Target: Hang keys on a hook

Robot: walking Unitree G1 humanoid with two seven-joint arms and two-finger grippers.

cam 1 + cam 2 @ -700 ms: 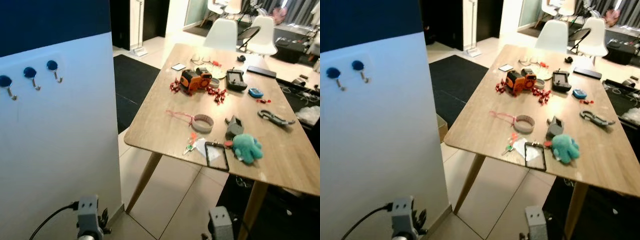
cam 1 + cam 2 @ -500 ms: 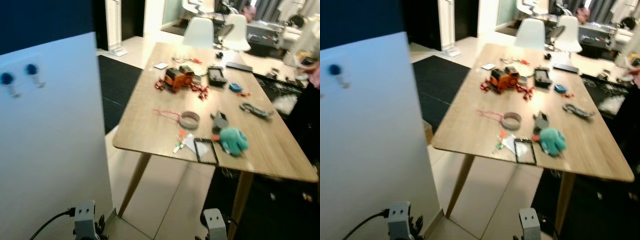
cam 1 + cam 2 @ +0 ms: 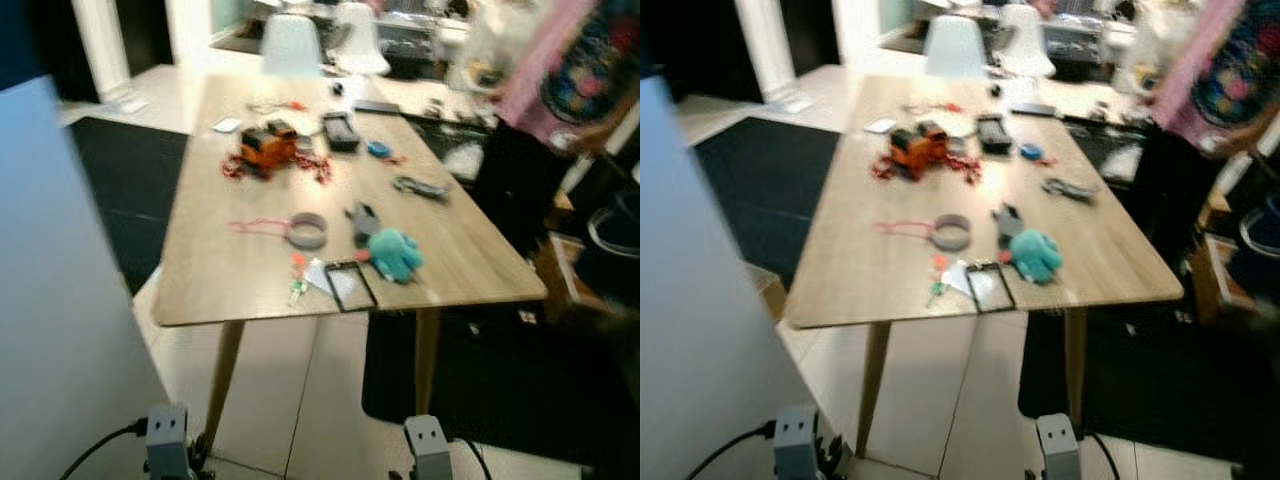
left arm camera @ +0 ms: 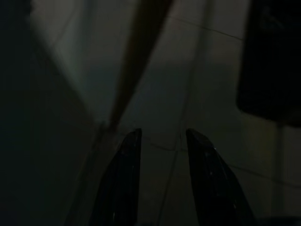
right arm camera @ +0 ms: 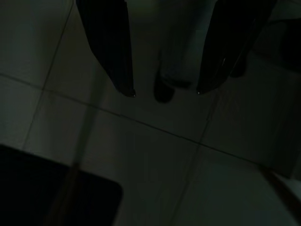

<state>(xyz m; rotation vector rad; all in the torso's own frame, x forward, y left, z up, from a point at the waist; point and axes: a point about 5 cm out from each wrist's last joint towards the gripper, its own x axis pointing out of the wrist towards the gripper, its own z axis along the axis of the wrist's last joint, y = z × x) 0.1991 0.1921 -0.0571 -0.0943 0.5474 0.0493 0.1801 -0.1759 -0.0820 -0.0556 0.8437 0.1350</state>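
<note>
My left gripper (image 4: pixel 162 136) and right gripper (image 5: pixel 164 92) hang low over the tiled floor (image 5: pixel 155 155), fingers parted, holding nothing. The keys (image 3: pixel 297 290) lie near the wooden table's (image 3: pixel 200 270) front edge, just beside a black-framed card (image 3: pixel 352 286) and teal plush toy (image 3: pixel 396 252)

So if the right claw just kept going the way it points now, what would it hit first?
Most likely the tiled floor. The right claw hangs open and points down at the tiles, with nothing visible between; the picture is dark, so depth is uncertain.
</note>
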